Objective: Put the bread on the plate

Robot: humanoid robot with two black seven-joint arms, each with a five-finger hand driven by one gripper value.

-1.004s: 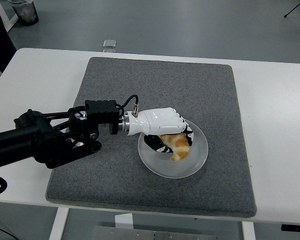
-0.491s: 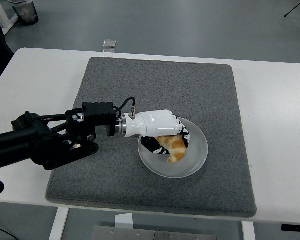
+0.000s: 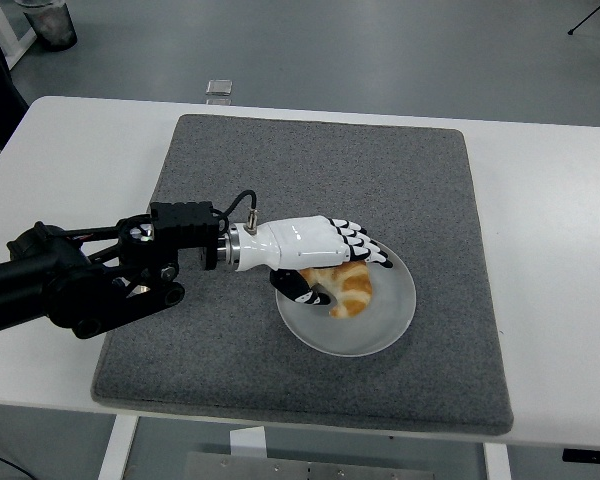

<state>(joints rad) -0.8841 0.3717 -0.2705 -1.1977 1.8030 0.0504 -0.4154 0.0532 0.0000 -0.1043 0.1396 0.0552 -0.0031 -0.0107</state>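
The croissant (image 3: pixel 347 288) lies on the glass plate (image 3: pixel 390 322), in the plate's left half, curved with its ends pointing down and left. The plate sits on the grey felt mat (image 3: pixel 310 170), in the mat's lower right part, and the mat covers the middle of the white table (image 3: pixel 550 220).

The left hand (image 3: pixel 315 250) reaches in from the left over the mat, its white back turned up and its black arm (image 3: pixel 70 285) trailing to the picture's left edge. Its fingers (image 3: pixel 365 247) are stretched out nearly straight over the plate's upper rim, just above the croissant, and they grip nothing. The thumb (image 3: pixel 298 286) curls down on the plate's left side, right beside the croissant's near end; whether it touches the bread cannot be told.

Beyond the mat, a small clear object (image 3: pixel 218 88) lies at the table's far edge.
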